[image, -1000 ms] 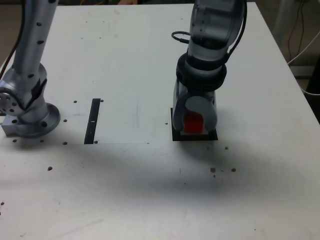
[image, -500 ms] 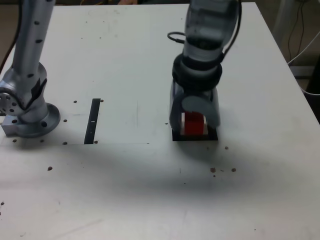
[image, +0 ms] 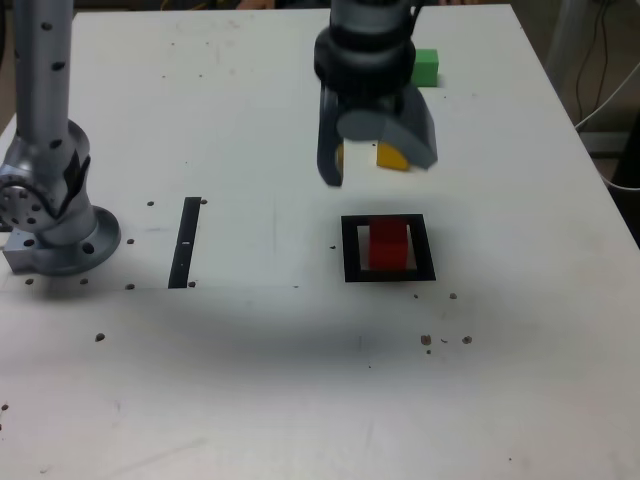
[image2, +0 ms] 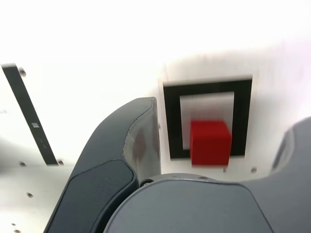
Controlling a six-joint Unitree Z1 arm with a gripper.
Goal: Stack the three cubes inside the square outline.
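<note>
- Exterior view: the small matte red cube [image: 388, 245] is seen resting inside the flat black square outline [image: 350, 250] with the pale centre, apart from the arm, so the first block of the stack appears to be placed.
- The dark grey two-fingered gripper [image: 378, 157] is held above the white table [image: 250, 120], beyond the outline, with its jaws spread wide and nothing between them.
- A small yellow cube [image: 393, 156] is partly hidden behind the gripper, and a small green cube [image: 426, 67] lies further back (both well apart from the outline); the yellow one is judged the likely next pick, given how near the gripper hangs.
- A thin black strip [image: 186, 242] is seen toward the exterior view's left.
- Wrist view: the red cube [image2: 210, 142] is shown off-centre in the outline [image2: 208, 88], close to one inner edge, which the exterior view hardly reveals.
- The yellow and green cubes are not shown here; the strip [image2: 30, 116] is.
</note>
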